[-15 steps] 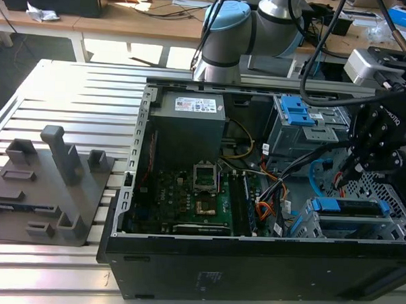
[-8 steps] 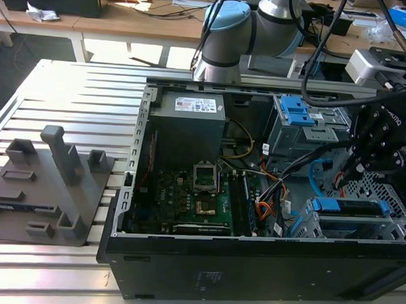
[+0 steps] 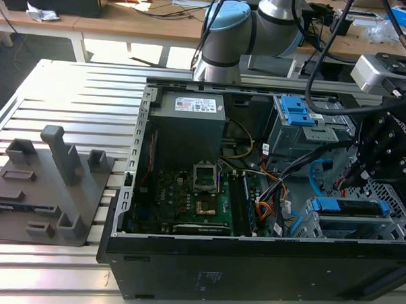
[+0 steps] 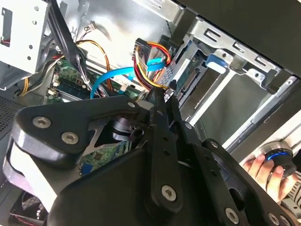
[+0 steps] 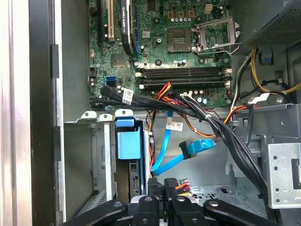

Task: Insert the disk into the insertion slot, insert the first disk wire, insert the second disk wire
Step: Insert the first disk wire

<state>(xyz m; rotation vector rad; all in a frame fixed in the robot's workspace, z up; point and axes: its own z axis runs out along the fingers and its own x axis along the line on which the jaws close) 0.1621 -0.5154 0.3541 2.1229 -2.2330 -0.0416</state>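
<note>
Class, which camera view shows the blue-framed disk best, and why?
The exterior view: the disk shows across its whole width, seated in the silver insertion slot. The first wrist view shows it edge-on, mainly its blue handle. In the second wrist view a small part of that handle peeks past the cage.

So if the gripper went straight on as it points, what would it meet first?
Probably the red, yellow and black wire bundle ahead of the gripper, where the blue data cable crosses it; the disk lies beside that line. Depth is unclear.
</note>
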